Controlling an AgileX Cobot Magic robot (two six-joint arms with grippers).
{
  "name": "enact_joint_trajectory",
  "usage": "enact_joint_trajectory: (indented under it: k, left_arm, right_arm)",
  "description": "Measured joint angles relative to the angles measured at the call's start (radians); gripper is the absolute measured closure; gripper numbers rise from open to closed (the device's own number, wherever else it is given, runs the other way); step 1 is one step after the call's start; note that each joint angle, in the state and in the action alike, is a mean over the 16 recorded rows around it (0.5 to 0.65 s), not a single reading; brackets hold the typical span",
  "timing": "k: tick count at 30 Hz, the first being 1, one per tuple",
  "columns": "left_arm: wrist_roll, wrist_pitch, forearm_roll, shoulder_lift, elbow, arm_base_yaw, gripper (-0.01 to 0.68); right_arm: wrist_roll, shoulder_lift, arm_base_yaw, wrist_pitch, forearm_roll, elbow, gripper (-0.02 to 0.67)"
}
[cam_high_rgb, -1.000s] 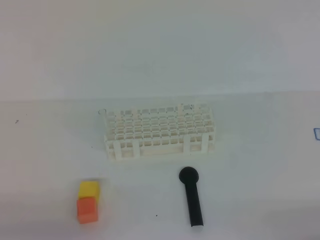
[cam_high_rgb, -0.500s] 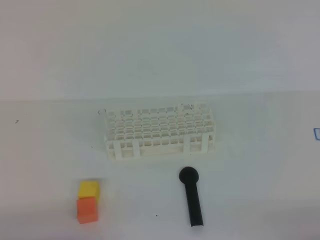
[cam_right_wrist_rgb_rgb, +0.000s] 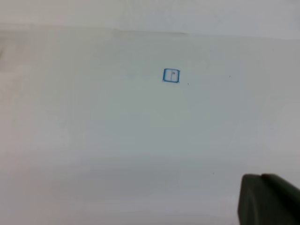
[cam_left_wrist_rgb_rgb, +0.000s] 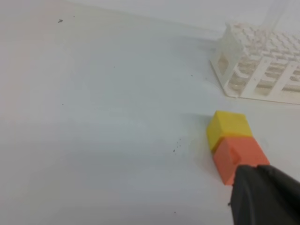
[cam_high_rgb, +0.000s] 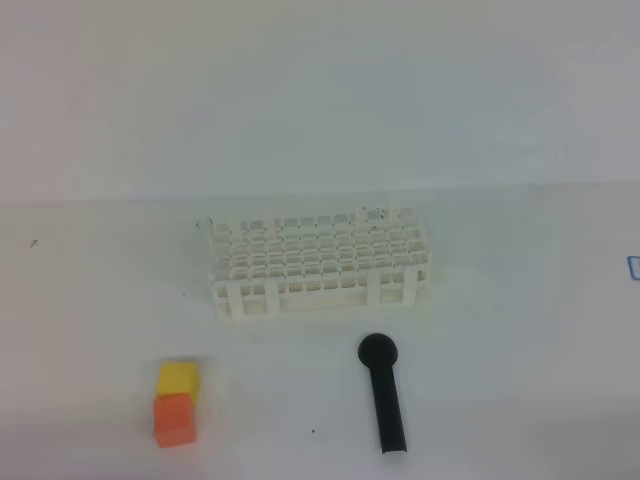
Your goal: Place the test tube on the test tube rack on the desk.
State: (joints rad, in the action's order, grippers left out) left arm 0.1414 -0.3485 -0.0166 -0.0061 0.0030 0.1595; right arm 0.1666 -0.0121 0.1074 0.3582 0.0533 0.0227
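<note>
The white test tube rack point(cam_high_rgb: 318, 263) stands on the desk point(cam_high_rgb: 500, 330) at mid view, and its left end shows in the left wrist view point(cam_left_wrist_rgb_rgb: 255, 65). I cannot make out the test tube for certain. Only a faint clear streak point(cam_left_wrist_rgb_rgb: 275, 16) rises over the rack's far side. Neither arm appears in the high view. A dark part of my left gripper point(cam_left_wrist_rgb_rgb: 262, 192) fills the lower right corner of its wrist view, just beside the orange block. My right gripper point(cam_right_wrist_rgb_rgb: 267, 199) shows as a dark corner over bare desk. Both are shut.
A black round-headed stick point(cam_high_rgb: 383, 395) lies in front of the rack, head toward it. A yellow block point(cam_high_rgb: 178, 378) and an orange block point(cam_high_rgb: 174, 418) touch at the front left. A small blue square mark point(cam_right_wrist_rgb_rgb: 171, 75) is drawn on the desk at the right.
</note>
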Motion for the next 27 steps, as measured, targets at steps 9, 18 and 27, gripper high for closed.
enact_joint_trajectory:
  k: [9,18,27]
  left_arm:
    - [0.004,-0.002,-0.005,0.001,-0.002,0.000,0.673]
    - [0.004,0.001,-0.005,0.000,0.000,0.000,0.673]
    - [0.004,0.003,-0.005,-0.001,0.002,0.000,0.673]
  right_arm:
    - [0.000,0.000,0.000,0.000,0.000,0.000,0.650]
    - [0.000,0.000,0.000,0.000,0.000,0.000,0.650]
    - [0.000,0.000,-0.012,0.000,0.000,0.000,0.650]
